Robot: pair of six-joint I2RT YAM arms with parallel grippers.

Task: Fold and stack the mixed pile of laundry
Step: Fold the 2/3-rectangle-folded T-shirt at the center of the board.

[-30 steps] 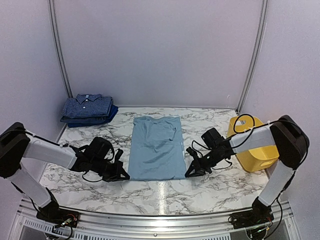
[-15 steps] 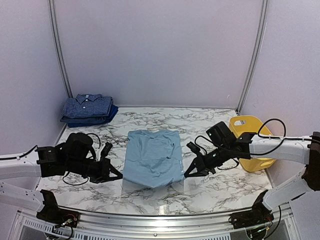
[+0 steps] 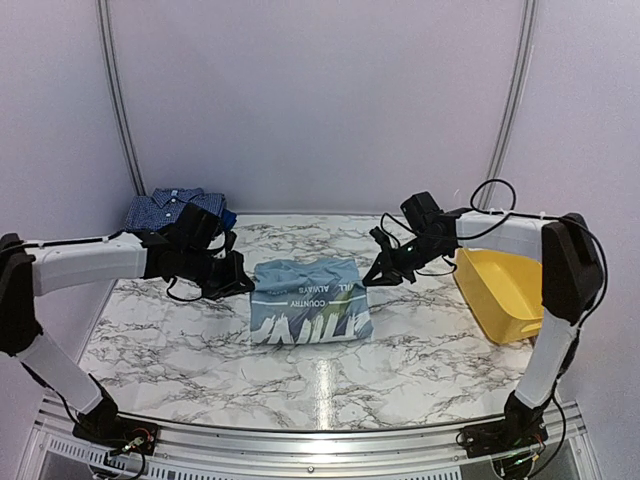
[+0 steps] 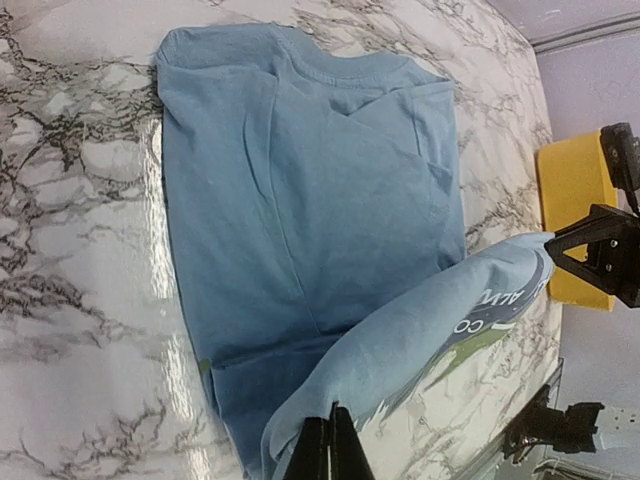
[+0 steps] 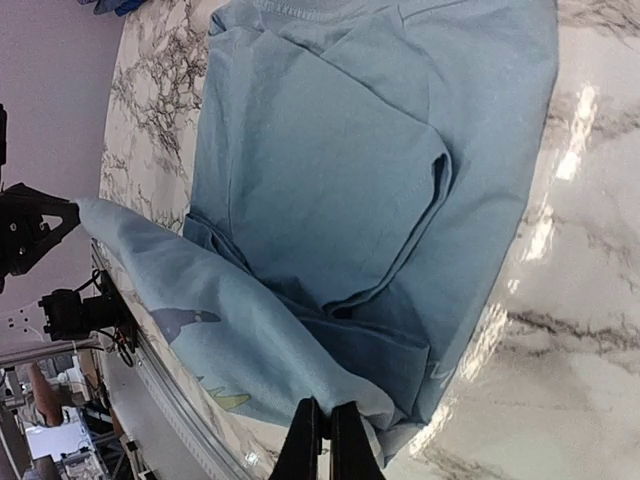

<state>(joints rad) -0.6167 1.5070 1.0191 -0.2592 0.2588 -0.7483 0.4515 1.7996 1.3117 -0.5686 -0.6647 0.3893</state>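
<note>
Clenched tight, my left fingers (image 3: 243, 284) and right fingers (image 3: 372, 277) each pinch one hem corner of the light-blue T-shirt (image 3: 310, 305). Between them they hold that edge raised over the middle of the marble table (image 3: 420, 350). The two arms reach in from opposite sides, and the hem stretches across the gap between them.

The shirt's collar half lies flat on the table, plain side up, with the neck toward the far wall and the sleeves tucked inward. The lifted lower half is turned back over it. Its printed side, a graphic (image 3: 305, 322) with pale lettering, faces the overhead camera. Both wrist cameras show the cloth caught right at my closed fingertips, sagging in a soft curve to the opposite corner.

At the far left corner, a navy checked shirt (image 3: 160, 210) rests folded, collar up, partly behind my left arm and well apart from the T-shirt. On the right, a yellow tub (image 3: 500, 290) stands near the table's edge, just beside my right arm.
</note>
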